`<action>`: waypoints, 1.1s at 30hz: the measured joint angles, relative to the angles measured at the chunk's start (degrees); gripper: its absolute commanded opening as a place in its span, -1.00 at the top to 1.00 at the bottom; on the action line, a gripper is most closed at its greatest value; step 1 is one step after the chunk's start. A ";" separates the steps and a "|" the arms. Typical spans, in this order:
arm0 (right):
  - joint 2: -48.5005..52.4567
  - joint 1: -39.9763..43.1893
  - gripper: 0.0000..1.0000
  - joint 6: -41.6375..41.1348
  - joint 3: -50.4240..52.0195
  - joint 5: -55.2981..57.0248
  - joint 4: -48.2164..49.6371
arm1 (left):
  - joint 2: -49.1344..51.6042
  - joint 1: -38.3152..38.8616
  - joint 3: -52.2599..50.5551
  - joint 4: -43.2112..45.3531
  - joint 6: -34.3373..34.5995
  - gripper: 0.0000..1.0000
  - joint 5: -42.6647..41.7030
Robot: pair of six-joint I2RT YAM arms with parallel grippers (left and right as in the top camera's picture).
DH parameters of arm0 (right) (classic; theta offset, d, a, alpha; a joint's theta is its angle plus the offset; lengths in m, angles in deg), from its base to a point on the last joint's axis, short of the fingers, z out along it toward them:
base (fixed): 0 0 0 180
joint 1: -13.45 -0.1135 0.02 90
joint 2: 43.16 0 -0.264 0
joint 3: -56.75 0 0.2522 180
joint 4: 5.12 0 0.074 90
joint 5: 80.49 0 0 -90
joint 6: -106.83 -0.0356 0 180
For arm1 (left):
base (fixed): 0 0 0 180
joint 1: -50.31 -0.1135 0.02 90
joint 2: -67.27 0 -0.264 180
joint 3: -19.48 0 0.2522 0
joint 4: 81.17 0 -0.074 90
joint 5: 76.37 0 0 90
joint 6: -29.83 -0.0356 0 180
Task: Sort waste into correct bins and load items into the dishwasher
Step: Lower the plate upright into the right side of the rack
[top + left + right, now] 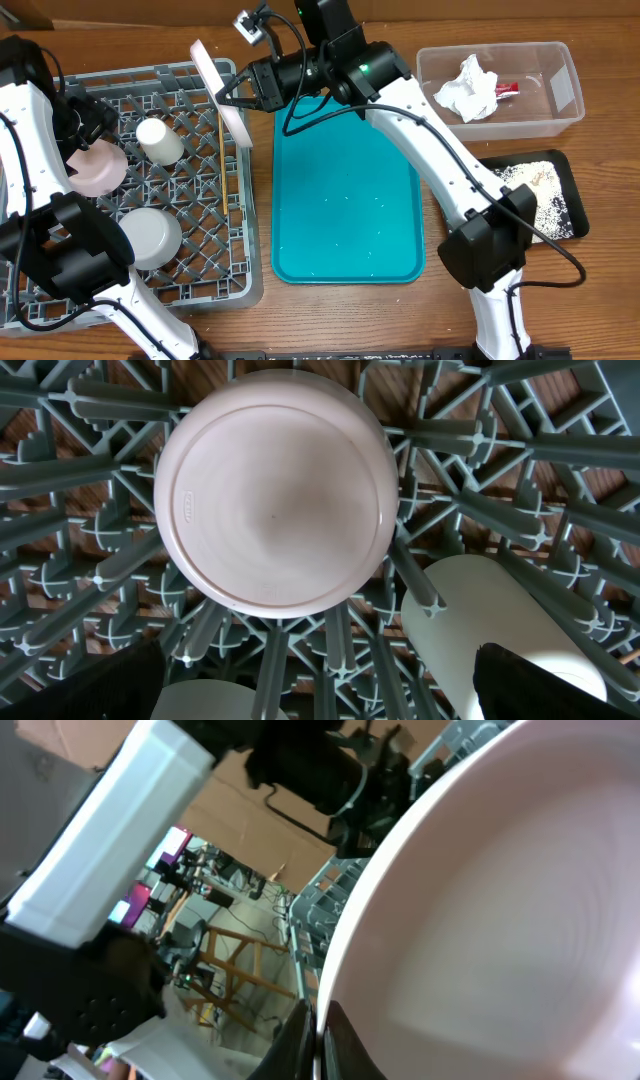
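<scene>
Left gripper [90, 135], left edge: pointing down, jaws wide apart. Right arm stretched to upper centre, right gripper [232, 100] pinching large white plate [212, 70].

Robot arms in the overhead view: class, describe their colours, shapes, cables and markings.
Both the right arm and left arm have smooth white tubular links joined by bulky black housings. Thin black cables loop along the right one, which shows a small green light. The jaws are black.

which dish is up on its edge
The large white round plate at the right wall of the grey rack, gripped by the right hand; the pinkish bowl, white cup and white bowl rest unheld.
</scene>
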 measured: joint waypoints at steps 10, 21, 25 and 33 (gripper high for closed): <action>1.11 0.04 0.93 -4.20 0.04 0.11 3.28 | 0.00 0.00 0.00 0.00 0.00 -1.00 -0.20; 1.11 0.04 0.93 -7.06 0.04 -2.08 6.75 | 0.00 0.00 0.00 0.00 0.00 -1.00 -0.20; 1.11 0.04 0.93 -8.07 0.04 -2.12 7.17 | 0.00 0.00 0.00 0.00 0.00 -1.00 -0.20; 1.11 0.04 0.93 -8.57 0.04 -2.49 7.08 | 0.00 0.00 0.00 0.00 0.00 -1.00 -0.20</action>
